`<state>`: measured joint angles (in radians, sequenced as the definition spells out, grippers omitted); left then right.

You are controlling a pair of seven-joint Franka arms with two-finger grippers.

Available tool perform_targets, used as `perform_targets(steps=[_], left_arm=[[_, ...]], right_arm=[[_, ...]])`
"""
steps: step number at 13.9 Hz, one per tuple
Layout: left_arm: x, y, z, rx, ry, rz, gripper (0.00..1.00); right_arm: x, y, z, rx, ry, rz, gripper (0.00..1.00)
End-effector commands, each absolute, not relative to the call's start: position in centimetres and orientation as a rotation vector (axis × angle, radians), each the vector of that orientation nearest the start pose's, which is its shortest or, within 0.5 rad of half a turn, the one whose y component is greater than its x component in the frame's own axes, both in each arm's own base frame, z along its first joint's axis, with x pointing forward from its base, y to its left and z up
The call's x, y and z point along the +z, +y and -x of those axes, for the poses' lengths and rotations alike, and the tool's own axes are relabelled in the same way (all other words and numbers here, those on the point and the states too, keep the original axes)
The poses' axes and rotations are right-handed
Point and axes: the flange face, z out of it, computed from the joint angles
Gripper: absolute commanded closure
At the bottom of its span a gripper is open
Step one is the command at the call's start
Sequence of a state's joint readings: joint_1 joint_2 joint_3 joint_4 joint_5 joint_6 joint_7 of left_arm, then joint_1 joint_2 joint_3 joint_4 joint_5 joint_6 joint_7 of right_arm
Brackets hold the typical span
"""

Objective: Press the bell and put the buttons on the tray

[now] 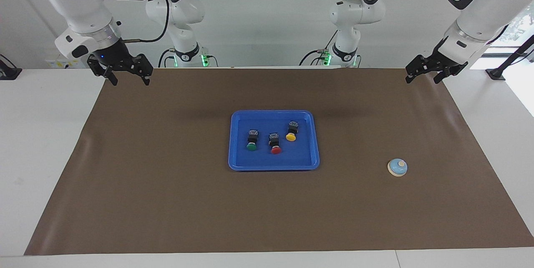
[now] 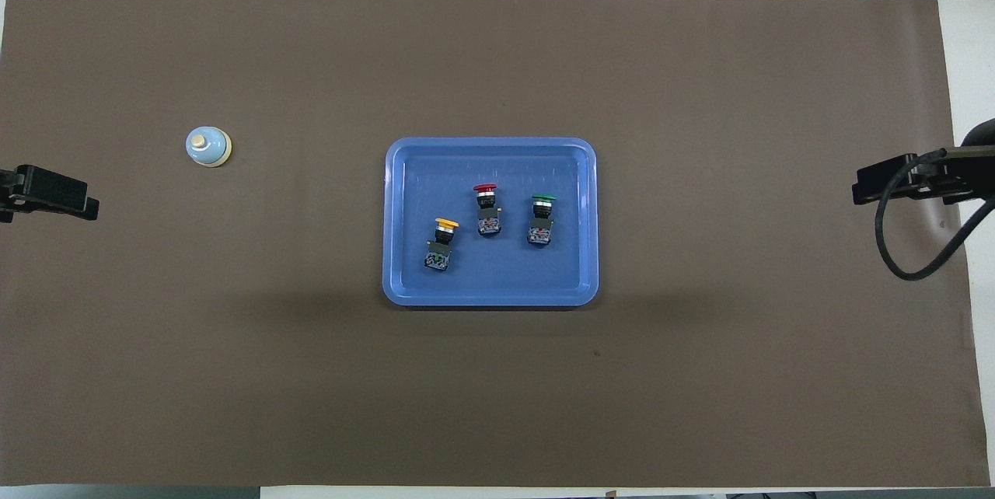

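Note:
The blue tray point(image 1: 238, 163) point(image 2: 396, 281) lies in the middle of the brown mat. The three buttons lie in it, side by side: the green one point(image 1: 251, 140) point(image 2: 541, 218) toward the right arm's end, the red one point(image 1: 275, 142) point(image 2: 487, 208) in the middle, the yellow one point(image 1: 292, 130) point(image 2: 441, 242) toward the left arm's end. The light-blue bell point(image 1: 397, 167) point(image 2: 208, 147) stands on the mat toward the left arm's end. My left gripper point(image 1: 422, 78) point(image 2: 50, 196) and right gripper point(image 1: 130, 80) point(image 2: 894, 180) hang open and empty over the mat's two ends.
The brown mat point(image 1: 167, 201) covers most of the white table point(image 1: 41, 134). A black cable point(image 2: 902, 250) loops down from the right wrist over the mat's end.

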<state>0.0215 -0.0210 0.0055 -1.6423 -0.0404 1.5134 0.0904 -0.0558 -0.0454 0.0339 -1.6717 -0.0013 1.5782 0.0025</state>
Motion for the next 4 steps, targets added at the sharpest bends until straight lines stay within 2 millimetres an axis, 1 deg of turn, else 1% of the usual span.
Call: perform_targets(steps=[1, 4], left_arm=[[60.2, 0.98, -53.9, 0.185, 0.124, 3.194, 0.0], [60.27, 0.98, -53.97, 0.18, 0.124, 3.194, 0.0]], right_arm=[[60.42, -1.37, -53.41, 0.056, 0.01, 3.148, 0.0], [60.42, -1.37, -53.41, 0.056, 0.01, 3.148, 0.0]])
